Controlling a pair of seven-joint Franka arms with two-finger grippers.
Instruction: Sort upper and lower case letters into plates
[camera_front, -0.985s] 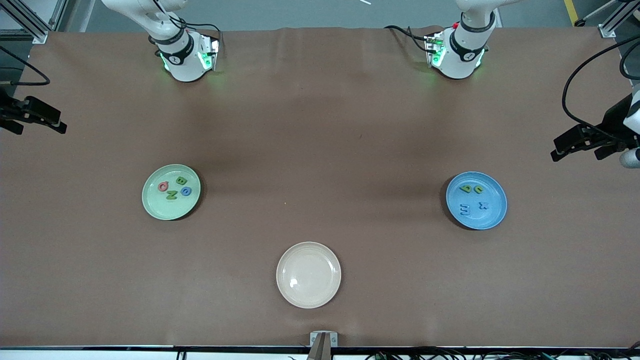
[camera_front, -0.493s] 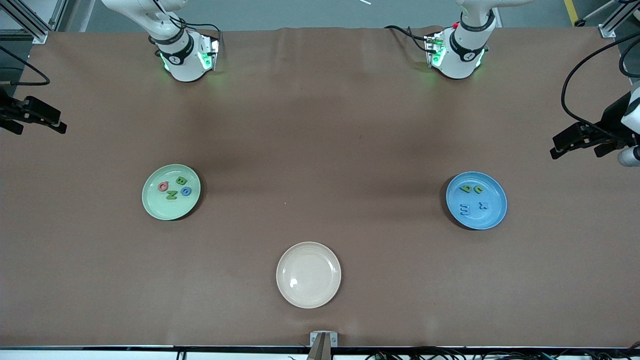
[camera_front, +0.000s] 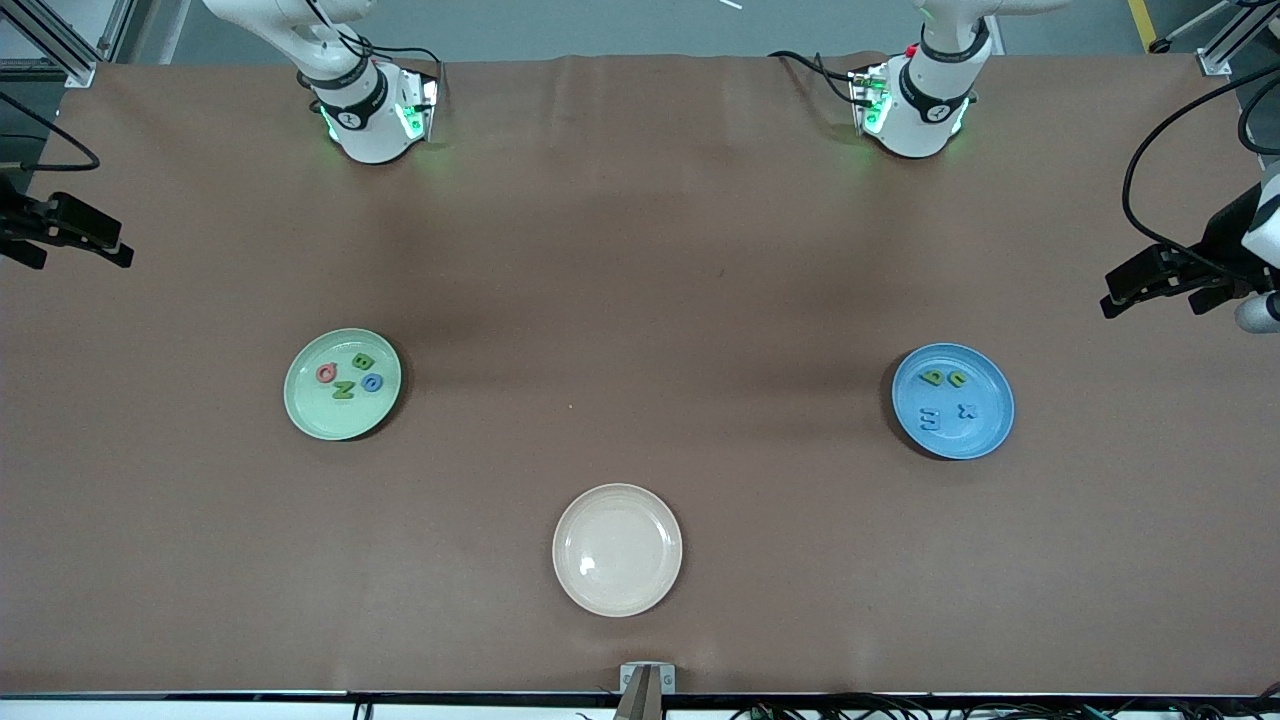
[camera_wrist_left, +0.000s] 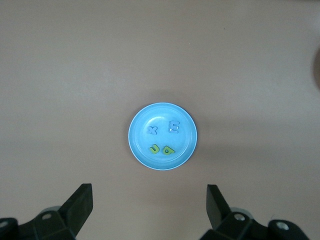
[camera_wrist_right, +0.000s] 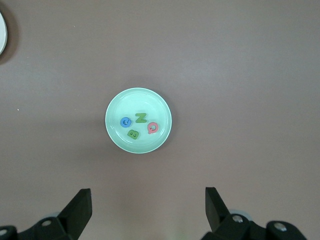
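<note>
Four capitals (camera_front: 348, 376) are found in the green plate (camera_front: 310, 410), four letters (camera_front: 945, 392) in the blue plate (camera_front: 990, 430); the beige plate (camera_front: 617, 590) lies between them, nearer the camera. The left gripper (camera_wrist_left: 150, 212) and right gripper (camera_wrist_right: 148, 210) are held high, spread wide, nothing gripped.

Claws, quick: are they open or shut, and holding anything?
Left claw: open, empty, high over the blue plate.
Right claw: open, empty, high over the green plate.
</note>
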